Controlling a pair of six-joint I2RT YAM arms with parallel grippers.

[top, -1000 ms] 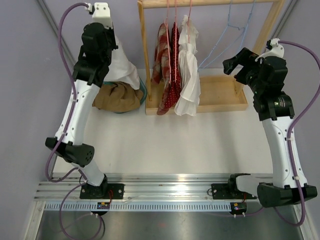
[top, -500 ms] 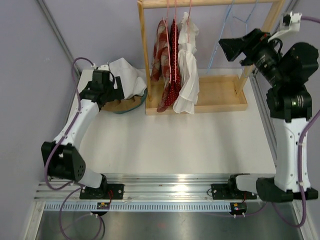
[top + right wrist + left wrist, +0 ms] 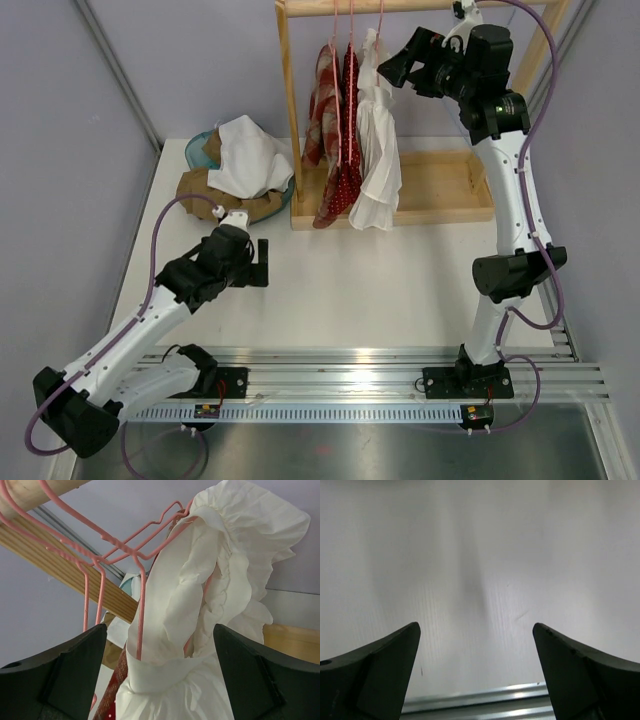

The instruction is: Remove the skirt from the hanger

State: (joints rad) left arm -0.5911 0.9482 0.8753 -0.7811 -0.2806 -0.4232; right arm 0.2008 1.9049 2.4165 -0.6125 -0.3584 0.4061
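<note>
Your right fingers [image 3: 60, 675] are raised at the top of the wooden rack [image 3: 290, 120], spread wide and holding nothing. In the right wrist view the white skirt [image 3: 200, 605] fills the gap between them. Its gathered waist is draped over a pink hanger [image 3: 141, 595], and neither finger touches the cloth. The skirt hangs from the rack's top bar, the rightmost of the garments there. Just to its left hang what look like two red patterned pieces [image 3: 335, 130], though the folds make the count hard to tell. The skirt's hem hangs down to the rack's wooden base.

Your left fingers [image 3: 370, 670] are also fully apart and empty. They sit low over bare desk [image 3: 380, 290], well away from the rack, with the metal rail [image 3: 480, 700] at the desk's near edge showing below them. At the far left of the desk, beside the rack's post, white cloth [image 3: 245, 155] lies heaped on brown cloth [image 3: 215, 195] in a teal basket [image 3: 197, 148].
</note>
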